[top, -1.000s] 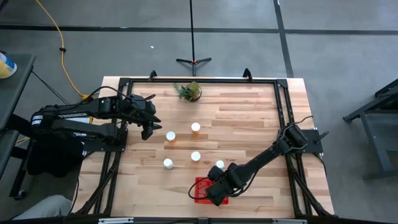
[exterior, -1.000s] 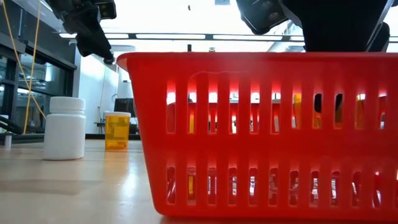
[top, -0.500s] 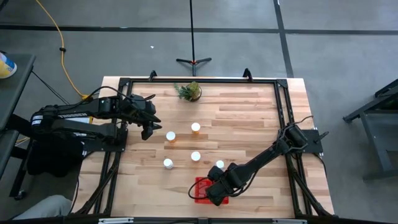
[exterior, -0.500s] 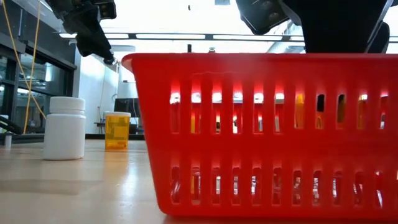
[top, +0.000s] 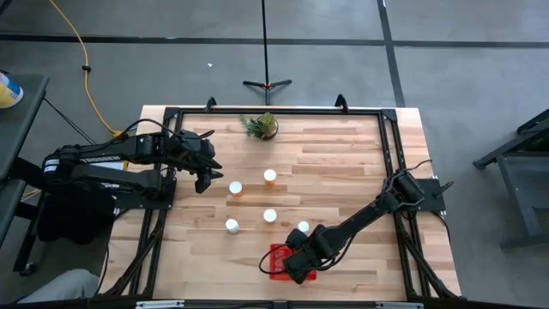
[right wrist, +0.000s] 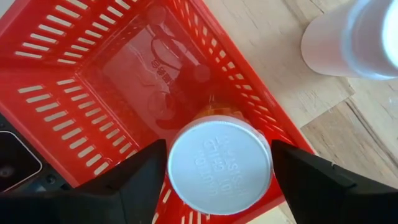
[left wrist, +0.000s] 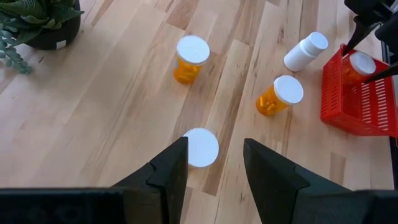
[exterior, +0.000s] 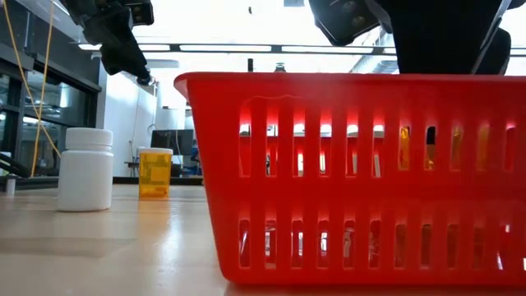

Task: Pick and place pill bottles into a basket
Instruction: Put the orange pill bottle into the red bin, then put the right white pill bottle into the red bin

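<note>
We list: slotted red plastic basket [right wrist: 81,93]; ribbed white-capped orange bottle [right wrist: 219,165] between right gripper [right wrist: 217,171] fingers, apart; left gripper [left wrist: 214,165] fingers apart above plank tabletop [left wrist: 112,112].

The right gripper [top: 292,264] sits low inside the basket [top: 276,254], fingers spread either side of a bottle [right wrist: 219,163] standing on its floor; the basket walls close it in on all sides, so the only way out is upward. Just beyond the basket's far wall stands a bottle [top: 303,227], with four more [top: 269,215] [top: 232,226] [top: 235,187] spread over mid-table and open wood between them. The plant [top: 261,126] blocks the far edge. The left gripper [top: 203,180] hangs clear above the table's left side.
</note>
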